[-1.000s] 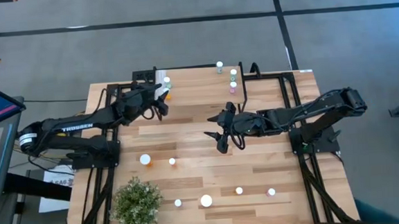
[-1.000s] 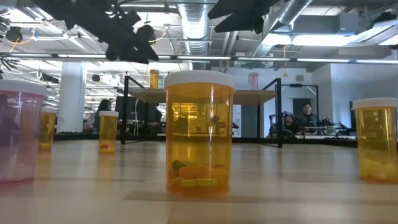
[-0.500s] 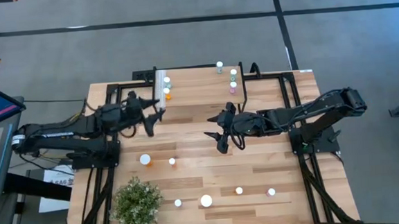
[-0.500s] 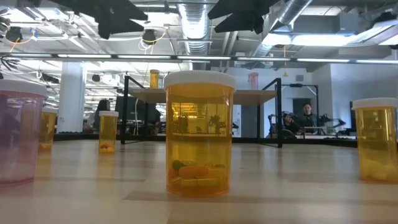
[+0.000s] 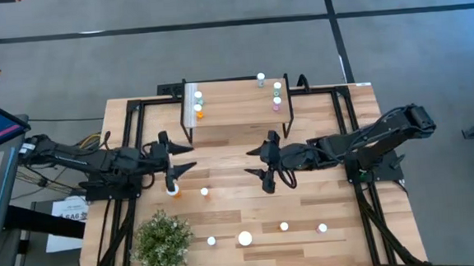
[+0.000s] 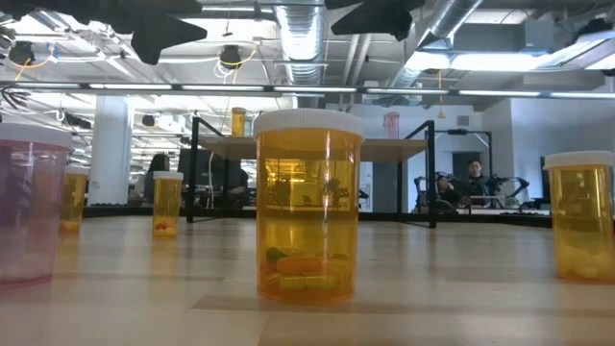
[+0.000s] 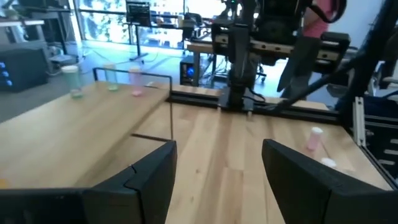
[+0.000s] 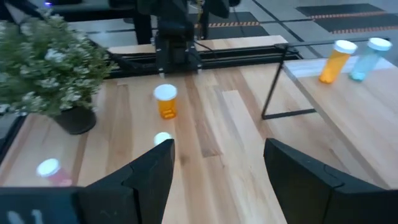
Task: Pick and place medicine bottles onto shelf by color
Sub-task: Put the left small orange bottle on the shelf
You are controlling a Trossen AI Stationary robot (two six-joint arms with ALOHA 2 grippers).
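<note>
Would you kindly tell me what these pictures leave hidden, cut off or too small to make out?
- High view: shelf bottles are too small to tell colours reliably.
- Low view: pink bottle is cut by the picture's edge; both arms run off the top.
- Left wrist view: left gripper open, its finger bases cut off.
- Right wrist view: plant is cropped at the edge.

No words or numbers can be read here. A white paper (image 5: 69, 216) at the left edge has dark print, too small to make out.
</note>
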